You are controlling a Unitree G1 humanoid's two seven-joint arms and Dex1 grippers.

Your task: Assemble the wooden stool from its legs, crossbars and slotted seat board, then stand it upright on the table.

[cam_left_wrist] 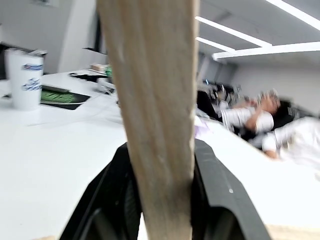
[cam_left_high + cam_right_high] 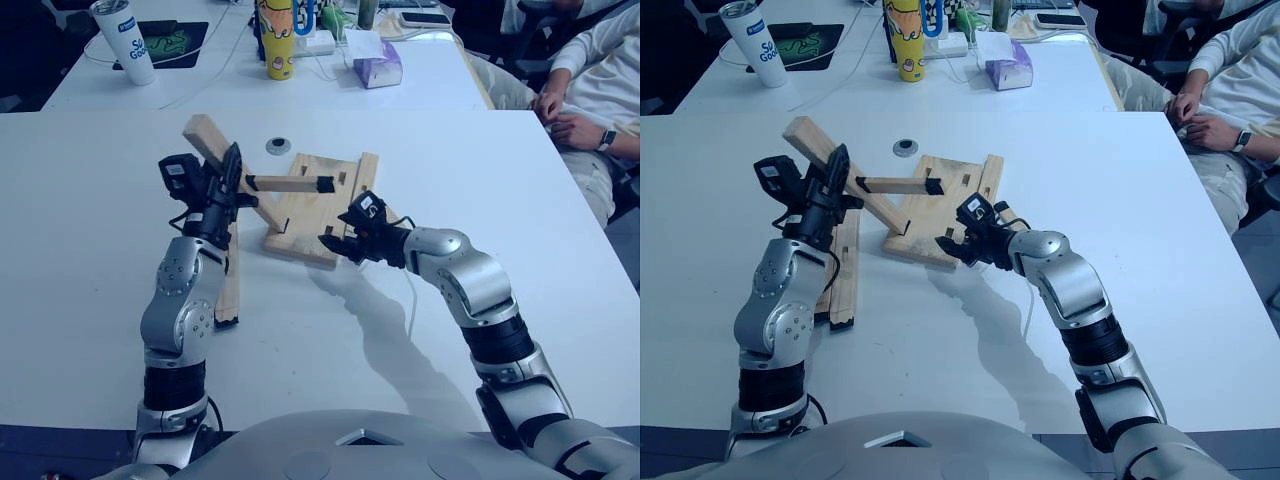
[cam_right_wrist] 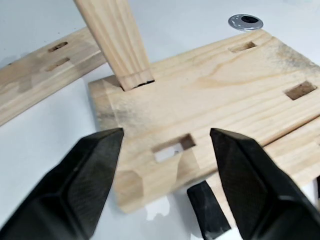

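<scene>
The wooden stool is lying only partly built in the middle of the white surface (image 2: 500, 200) and is not yet being stood upright. Its slotted seat board (image 2: 318, 200), a pale pine panel with rectangular slots near its corners, is being kept roughly flat so that the slots are being offered to the legs. Its right edge seems to be resting on a loose slotted bar (image 2: 367, 172). One leg (image 2: 207, 136) is being gripped by the left tool (image 2: 235, 175), whose fingers are closed on it. It is being held at a slant with its lower end in the board's near-left corner slot, probably so that the joint is being worked home. A crossbar (image 2: 285, 184) is being carried by that leg, jutting sideways above the board, its free end dark-tipped. Loose leg pieces (image 2: 840, 265) are lying beside the left arm, just apart from the board. The right tool (image 2: 338, 238) is being held partly open over the board's near edge, likely for bracing the board against sliding; nothing is being grasped by it. Between its fingers (image 3: 75, 180) an empty slot (image 3: 172, 145) is being left open.
</scene>
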